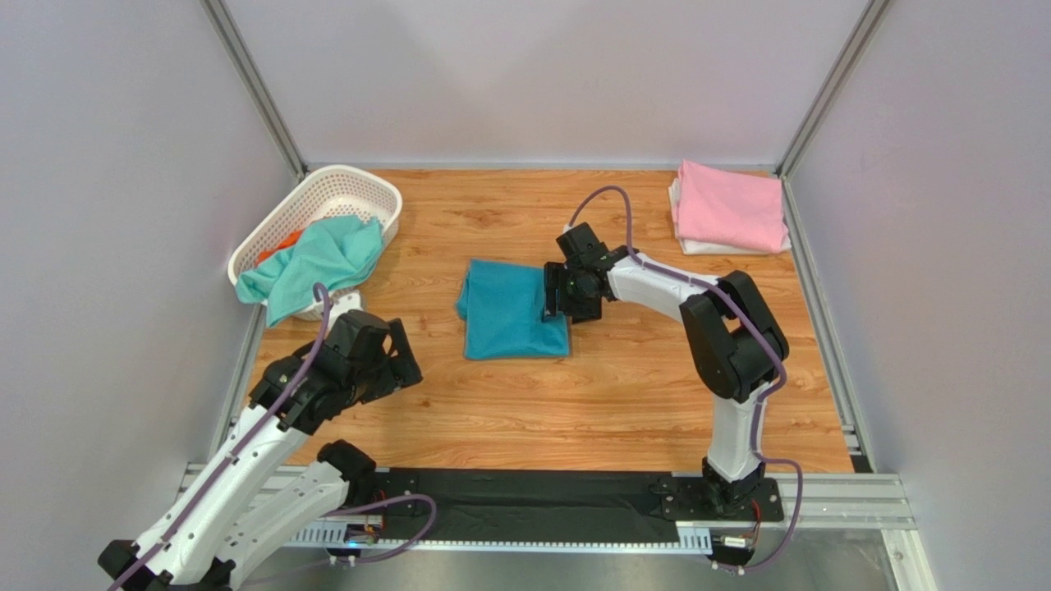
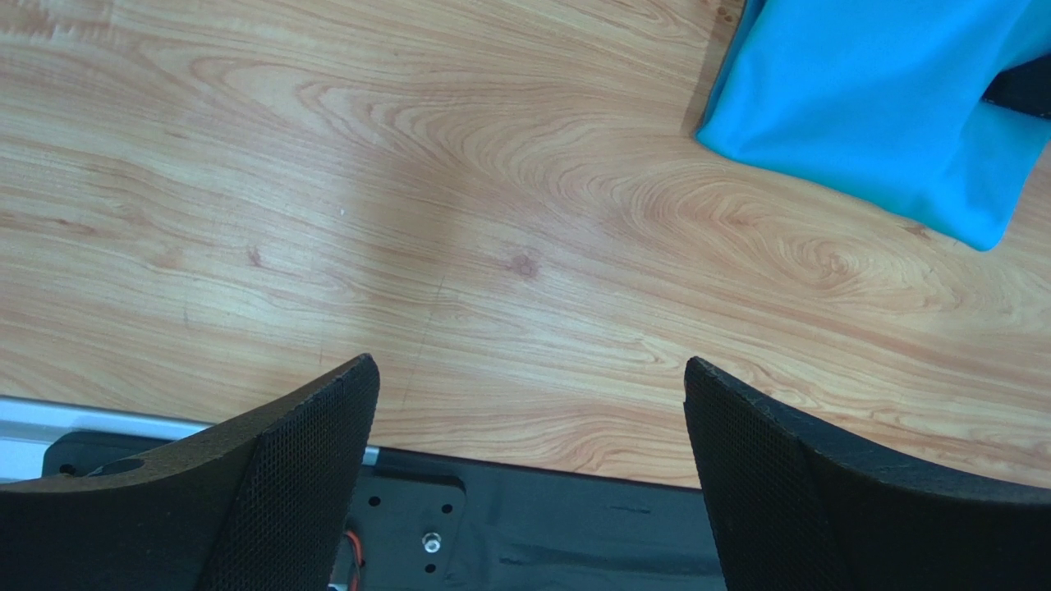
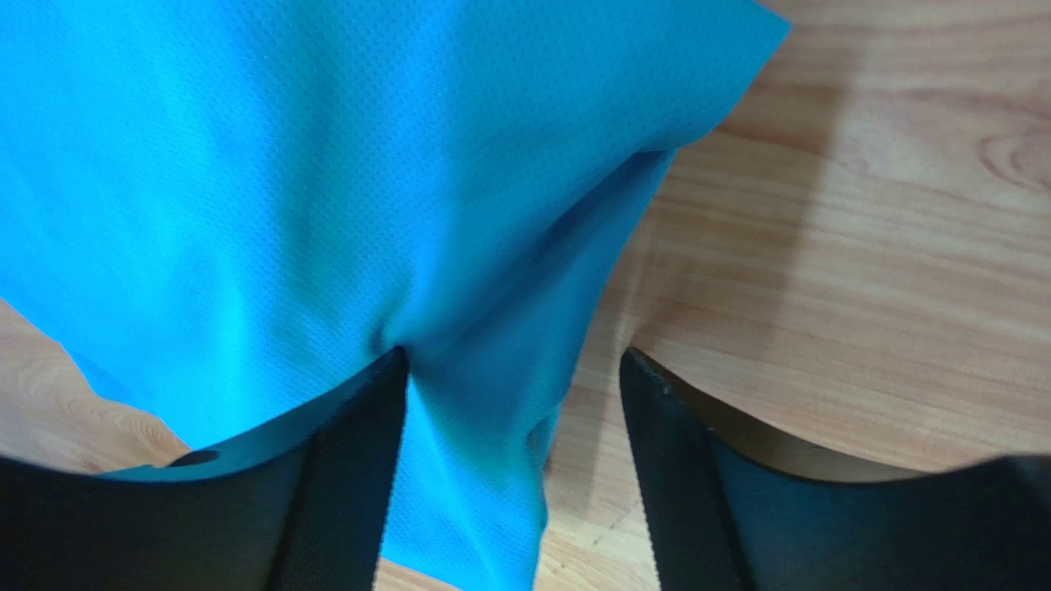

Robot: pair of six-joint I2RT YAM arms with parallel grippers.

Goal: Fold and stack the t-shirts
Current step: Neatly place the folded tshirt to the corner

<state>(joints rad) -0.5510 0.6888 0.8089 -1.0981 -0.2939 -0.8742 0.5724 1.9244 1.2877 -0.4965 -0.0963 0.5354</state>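
**Right tool** [image 3: 512, 369]: the jaws are standing partly apart and straddling the right-hand edge of the teal-blue t-shirt [image 3: 309, 160]. A raised fold of cloth is lying between the fingers. The left finger [image 3: 352, 443] is touching the fabric, while bare wood is showing between the fold and the other finger, so nothing is being pinched yet.

**Teal-blue t-shirt:** it is lying folded into a compact rectangle near the middle of the counter [image 1: 617, 394], with the right arm reaching over it from the right.

**Left tool** [image 2: 528, 369]: the jaws are standing fully apart and holding nothing. It is hovering over bare wood near the front left of the counter, well apart from the teal-blue t-shirt.

**Finished stack:** the pink t-shirt [image 1: 730, 203] is lying folded on top of the white t-shirt [image 1: 691, 244] at the far right corner.

**Waiting stock:** the mint-green t-shirt [image 1: 315, 261] is hanging over the near rim of the white basket [image 1: 352, 187] at the far left. The orange t-shirt [image 1: 281, 243] is showing just behind it, inside the basket.

**Step in hand, as judged:** the right tool is taking hold of the folded teal-blue t-shirt at its right edge, probably to fold or tidy that edge.

**Next move, as judged:**
- The jaws need to come together on every layer of the fold, not just the top ply.
- The lift needs to be low and level so the rectangle is not falling open.
- Once the edge is tidy, the bundle should be set down squarely on the pink t-shirt.
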